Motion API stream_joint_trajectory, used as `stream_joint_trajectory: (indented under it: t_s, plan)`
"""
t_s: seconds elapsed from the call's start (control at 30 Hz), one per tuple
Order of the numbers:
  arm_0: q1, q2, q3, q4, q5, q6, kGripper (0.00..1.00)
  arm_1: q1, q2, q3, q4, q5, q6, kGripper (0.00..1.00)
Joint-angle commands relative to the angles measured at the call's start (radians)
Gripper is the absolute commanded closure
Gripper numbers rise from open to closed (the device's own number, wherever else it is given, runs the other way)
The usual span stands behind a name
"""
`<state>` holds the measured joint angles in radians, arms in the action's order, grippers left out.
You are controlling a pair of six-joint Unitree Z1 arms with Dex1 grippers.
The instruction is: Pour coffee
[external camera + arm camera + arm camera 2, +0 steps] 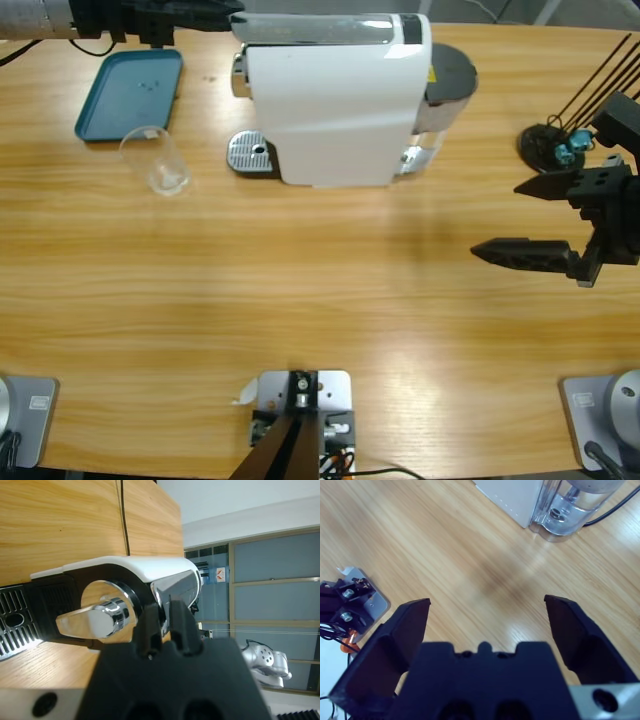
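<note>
Coffee machine [335, 100] sits at table's [300, 290] far edge, middle, drip tray [250, 152] facing left. Right gripper [545, 215] at right edge, jaws spread wide, holding nothing, over bare wood. Glass [158, 160] toward far left, just off blue tray [130, 92], not under spout yet. Left gripper [165, 622] far left corner, jaws pinched together, nothing between them, pointing at machine's chrome lever [95, 620]. My guess: get glass on drip tray first, keep it upright. Count: one machine, one glass, one tray.

R gripper [487, 617] wide — above table [445, 545]
</note>
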<state>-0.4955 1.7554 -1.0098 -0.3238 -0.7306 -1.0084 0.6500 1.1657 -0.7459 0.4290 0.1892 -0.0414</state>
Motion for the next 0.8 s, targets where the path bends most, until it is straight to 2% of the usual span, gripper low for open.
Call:
stream_joint_trajectory:
  t_s: [0.03, 0.27, 0.37, 0.43, 0.53, 0.57, 0.6, 0.63, 0.67, 0.7, 0.73, 0.8]
  plan:
    - [-0.061, -0.063, -0.123, 0.048, 0.035, -0.013, 1.0, 0.008, -0.001, 0.037, -0.01, -0.007, 0.011, 0.0]
    - [-0.067, -0.094, -0.188, 0.117, 0.046, -0.01, 1.0, 0.008, -0.001, 0.037, -0.01, -0.007, 0.011, 0.0]
    - [-0.067, -0.122, -0.188, 0.193, 0.091, 0.063, 1.0, 0.008, -0.004, 0.037, -0.01, -0.008, 0.011, 0.0]
    - [-0.067, -0.171, -0.201, 0.313, 0.172, 0.161, 1.0, 0.008, -0.007, 0.039, -0.01, -0.012, 0.011, 0.0]
    - [-0.074, -0.251, -0.326, 0.659, 0.374, 0.419, 1.0, 0.008, -0.017, 0.04, -0.008, -0.062, 0.026, 0.0]
    - [-0.079, -0.273, -0.357, 0.741, 0.445, 0.486, 0.951, 0.008, -0.02, 0.04, -0.005, -0.086, 0.035, 0.0]
    - [-0.088, -0.301, -0.375, 0.801, 0.523, 0.546, 0.616, 0.008, -0.026, 0.041, -0.003, -0.111, 0.043, 0.0]
    - [-0.107, -0.334, -0.378, 0.845, 0.623, 0.603, 0.347, 0.008, -0.029, 0.042, -0.001, -0.135, 0.051, 0.0]
    - [-0.129, -0.367, -0.369, 0.875, 0.722, 0.654, 0.154, 0.008, -0.029, 0.042, 0.003, -0.163, 0.064, 0.0]
    - [-0.162, -0.406, -0.34, 0.891, 0.844, 0.716, 0.055, 0.008, -0.03, 0.04, 0.006, -0.198, 0.082, 0.008]
    - [-0.186, -0.434, -0.303, 0.893, 0.92, 0.746, 0.046, 0.008, -0.031, 0.037, 0.01, -0.218, 0.104, 0.026]
    - [-0.192, -0.498, -0.206, 0.874, 0.944, 0.754, 0.027, -0.001, -0.051, 0.031, 0.028, -0.29, 0.16, 0.027]
